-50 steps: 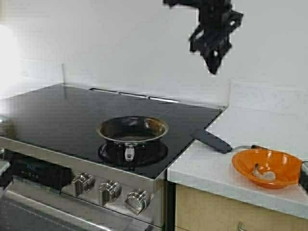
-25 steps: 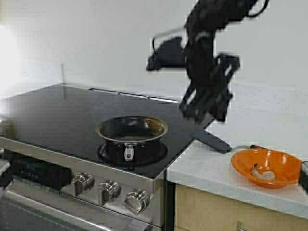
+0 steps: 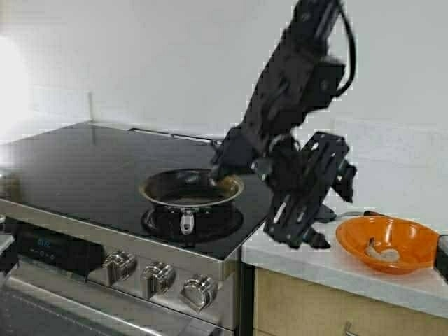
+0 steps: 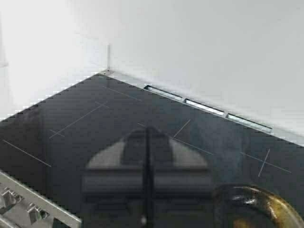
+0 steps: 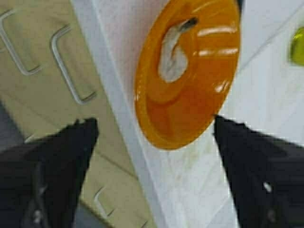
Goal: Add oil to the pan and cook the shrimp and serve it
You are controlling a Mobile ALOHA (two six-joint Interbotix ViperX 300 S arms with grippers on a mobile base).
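White wall behind; black glass cooktop (image 3: 84,168) of a steel range on the left, white desk (image 3: 392,189) on the right above tan cabinet doors (image 5: 42,61) with bar handles.

Pan (image 3: 192,187): on the front burner near the range's right edge, upright; short stubby handle (image 3: 187,222) points toward the robot and the row of knobs (image 3: 159,278); rim also shows in the left wrist view (image 4: 259,209).

Shrimp (image 3: 384,253): one pale curled piece lying in the orange bowl (image 3: 387,241) on the desk, well apart from the pan; in the right wrist view its long axis runs along the bowl's inside wall, dark tail end (image 5: 189,23) farthest from the desk's front edge.

Right gripper (image 3: 299,236): low over the desk edge between pan and bowl; fingers (image 5: 52,161) spread wide, holding nothing, bowl between them in the wrist view.

Left gripper (image 4: 146,221): held high in front of the range; fingers pressed together.

Change: half a second ago the right gripper hung higher, above the cooktop's right corner; it has dropped toward the bowl and now covers the dark utensil on the desk; pan, bowl and shrimp unmoved.
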